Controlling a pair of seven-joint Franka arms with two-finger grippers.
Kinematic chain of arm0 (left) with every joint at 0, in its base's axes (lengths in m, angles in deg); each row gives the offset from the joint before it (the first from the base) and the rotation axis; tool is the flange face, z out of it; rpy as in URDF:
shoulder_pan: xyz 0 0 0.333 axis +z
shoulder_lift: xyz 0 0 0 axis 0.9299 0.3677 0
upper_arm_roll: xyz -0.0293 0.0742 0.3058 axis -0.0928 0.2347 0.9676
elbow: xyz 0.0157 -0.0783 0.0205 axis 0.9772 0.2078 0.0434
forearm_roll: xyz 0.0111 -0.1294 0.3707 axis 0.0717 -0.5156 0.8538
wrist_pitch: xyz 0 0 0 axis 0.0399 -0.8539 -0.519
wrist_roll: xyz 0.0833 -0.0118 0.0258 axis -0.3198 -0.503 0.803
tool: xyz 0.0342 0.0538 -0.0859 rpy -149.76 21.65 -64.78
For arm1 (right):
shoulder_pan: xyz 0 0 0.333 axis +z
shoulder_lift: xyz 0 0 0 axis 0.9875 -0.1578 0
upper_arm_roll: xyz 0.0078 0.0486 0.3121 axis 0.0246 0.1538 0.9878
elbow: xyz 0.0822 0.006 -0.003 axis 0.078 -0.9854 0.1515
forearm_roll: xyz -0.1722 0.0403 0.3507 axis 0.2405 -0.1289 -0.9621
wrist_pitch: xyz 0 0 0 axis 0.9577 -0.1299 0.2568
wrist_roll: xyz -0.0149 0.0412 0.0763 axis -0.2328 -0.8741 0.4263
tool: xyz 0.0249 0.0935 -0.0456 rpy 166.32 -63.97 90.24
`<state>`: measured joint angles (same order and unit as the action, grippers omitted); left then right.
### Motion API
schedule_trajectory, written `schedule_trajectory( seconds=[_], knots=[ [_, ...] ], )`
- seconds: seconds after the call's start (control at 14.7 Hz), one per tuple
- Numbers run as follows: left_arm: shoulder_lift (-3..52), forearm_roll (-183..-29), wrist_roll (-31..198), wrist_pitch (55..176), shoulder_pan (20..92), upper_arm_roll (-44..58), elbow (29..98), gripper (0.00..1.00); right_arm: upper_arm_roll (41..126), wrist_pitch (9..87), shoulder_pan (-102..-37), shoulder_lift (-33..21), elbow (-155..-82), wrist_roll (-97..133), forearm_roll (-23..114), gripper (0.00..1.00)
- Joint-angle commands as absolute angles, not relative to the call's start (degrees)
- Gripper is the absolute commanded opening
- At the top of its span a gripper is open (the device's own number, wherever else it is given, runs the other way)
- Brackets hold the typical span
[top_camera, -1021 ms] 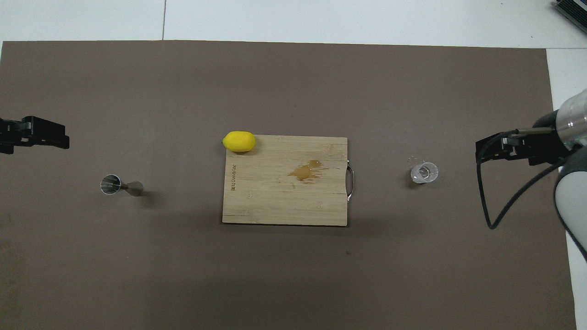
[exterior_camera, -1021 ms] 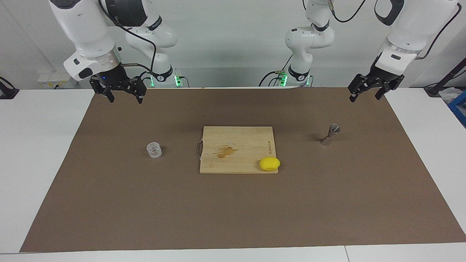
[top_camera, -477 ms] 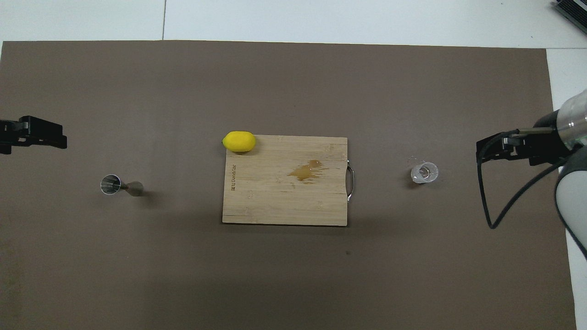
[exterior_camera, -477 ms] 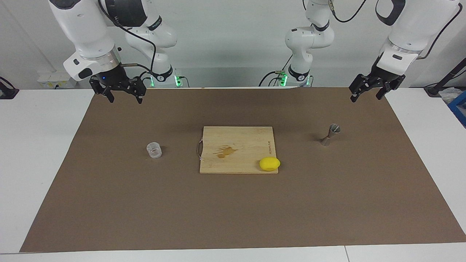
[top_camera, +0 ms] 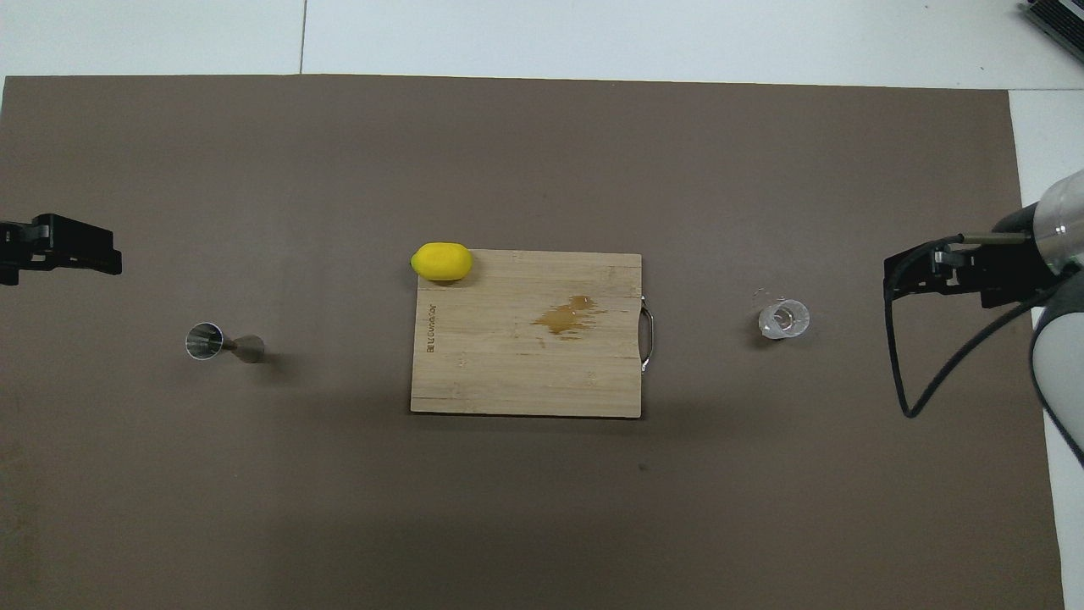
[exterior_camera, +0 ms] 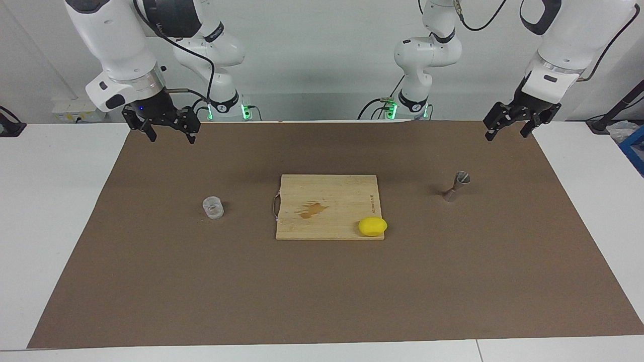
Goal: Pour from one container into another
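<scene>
White tabletop (exterior_camera: 55, 211) carries a large brown mat (exterior_camera: 322, 281), on which all items stand.

Layout:
- Wooden cutting board (exterior_camera: 327, 198) lies at the centre of the mat. It bears a brownish stain (exterior_camera: 313, 209) near its middle and a metal handle (exterior_camera: 274, 206) on the edge toward the right arm's end.
- Yellow lemon (exterior_camera: 373, 226) rests on the board's corner farthest from the robots, toward the left arm's end.
- Clear glass tumbler (exterior_camera: 213, 207) stands upright on the mat, beside the board, toward the right arm's end and well apart from the board.
- Silver jigger (exterior_camera: 456, 186) stands upright on the mat toward the left arm's end, well apart from the board.

Tool status:
- Right tool (exterior_camera: 167, 131) hangs raised over the mat toward the right arm's end; fingers spread apart, holding nothing. It is clear of the tumbler.
- Left tool (exterior_camera: 508, 129) hangs raised over the mat toward the left arm's end; fingers spread apart, holding nothing. It is clear of the jigger.
</scene>
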<state>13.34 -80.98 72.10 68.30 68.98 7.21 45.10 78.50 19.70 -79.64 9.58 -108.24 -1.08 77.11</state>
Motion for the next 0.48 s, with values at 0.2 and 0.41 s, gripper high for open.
schedule_trajectory(
  seconds=[0.2,0.41],
  knots=[
    [12.60,-81.00,71.93,68.18,69.83,7.25,45.53,1.00,78.84,21.05,-81.18,8.87,-108.97,-17.65,74.10,1.00],
    [12.43,-81.00,72.28,67.83,72.03,7.16,45.89,1.00,78.84,21.14,-82.76,7.21,-109.24,-25.14,71.72,1.00]
  ],
)
